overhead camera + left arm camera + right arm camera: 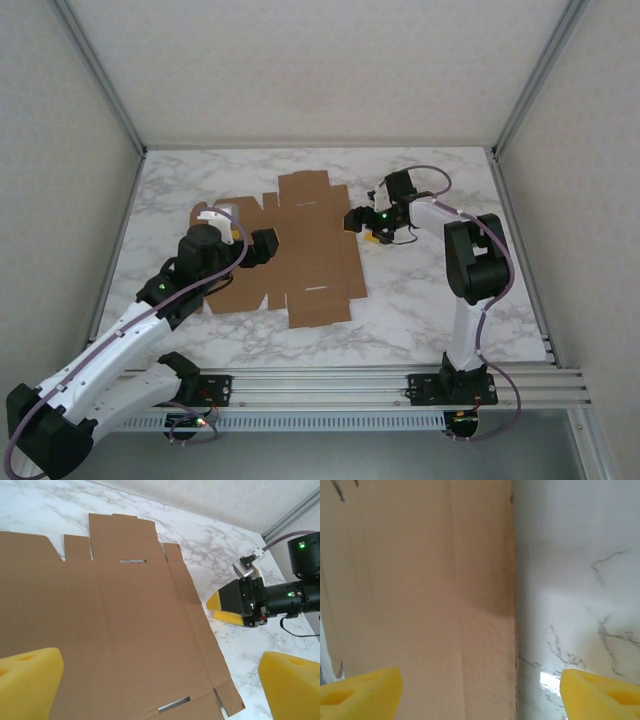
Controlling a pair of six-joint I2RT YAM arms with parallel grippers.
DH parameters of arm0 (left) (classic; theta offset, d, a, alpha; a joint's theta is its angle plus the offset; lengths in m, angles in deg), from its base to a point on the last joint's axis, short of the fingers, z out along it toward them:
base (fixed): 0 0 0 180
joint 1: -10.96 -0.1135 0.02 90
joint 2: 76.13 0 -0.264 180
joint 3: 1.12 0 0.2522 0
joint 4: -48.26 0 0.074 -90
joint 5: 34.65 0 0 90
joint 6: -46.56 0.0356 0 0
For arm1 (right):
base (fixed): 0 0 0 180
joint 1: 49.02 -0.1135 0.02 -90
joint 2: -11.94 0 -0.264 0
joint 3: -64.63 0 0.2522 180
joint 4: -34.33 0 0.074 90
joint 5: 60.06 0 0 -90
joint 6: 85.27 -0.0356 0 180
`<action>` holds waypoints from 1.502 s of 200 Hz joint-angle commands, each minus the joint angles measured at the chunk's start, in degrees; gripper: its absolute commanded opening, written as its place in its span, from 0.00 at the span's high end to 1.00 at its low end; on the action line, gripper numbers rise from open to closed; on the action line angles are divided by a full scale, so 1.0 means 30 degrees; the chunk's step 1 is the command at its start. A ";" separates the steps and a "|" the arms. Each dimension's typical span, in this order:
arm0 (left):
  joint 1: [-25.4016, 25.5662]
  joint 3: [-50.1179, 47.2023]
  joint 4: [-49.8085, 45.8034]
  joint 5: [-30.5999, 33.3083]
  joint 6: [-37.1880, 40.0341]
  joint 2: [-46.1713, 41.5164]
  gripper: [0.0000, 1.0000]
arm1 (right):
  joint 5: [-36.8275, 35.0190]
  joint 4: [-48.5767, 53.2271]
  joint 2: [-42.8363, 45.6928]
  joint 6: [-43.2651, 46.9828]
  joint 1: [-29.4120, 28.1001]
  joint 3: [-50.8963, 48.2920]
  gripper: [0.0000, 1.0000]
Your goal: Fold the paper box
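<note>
The paper box (305, 255) is a flat brown die-cut sheet with flaps and slots, lying unfolded on the marble table. My left gripper (262, 246) hovers open over the sheet's left half. In the left wrist view its yellow fingertips (27, 680) stand wide apart above the cardboard (125, 620), holding nothing. My right gripper (353, 220) sits low at the sheet's right edge. In the right wrist view it (480, 695) is open and straddles that edge, one pad over the cardboard (420, 595) and the other over bare marble. The left wrist view also catches the right gripper (226, 610) just off the sheet's right side.
White walls and aluminium frame posts (105, 85) enclose the marble table (430, 300). The rail (330, 385) carrying both arm bases runs along the near edge. Bare marble lies right of the sheet and behind it.
</note>
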 commanded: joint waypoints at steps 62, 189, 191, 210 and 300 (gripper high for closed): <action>-0.0003 -0.0149 0.0703 -0.0368 0.0324 0.0235 0.00 | 0.1926 -0.0722 -0.0836 0.0582 0.0044 -0.0441 0.24; -0.4033 -0.0260 0.6124 -0.7064 -0.6533 1.0546 0.76 | 0.5180 -0.4216 -0.0869 -0.0855 0.0550 -0.2446 0.32; -0.4072 -0.0229 0.6182 -0.7077 -0.6514 1.0757 0.77 | 0.5206 -0.4242 -0.0861 -0.0857 0.0552 -0.2477 0.32; -0.4445 0.0085 0.6584 -0.7078 -0.6415 1.2398 0.84 | 0.5553 -0.4499 -0.0892 -0.0905 0.0638 -0.2609 0.29; -0.5511 0.1813 0.6136 -0.7367 -0.6451 1.7808 0.91 | 0.6824 -0.5406 -0.1880 -0.1696 0.0656 -0.2562 0.17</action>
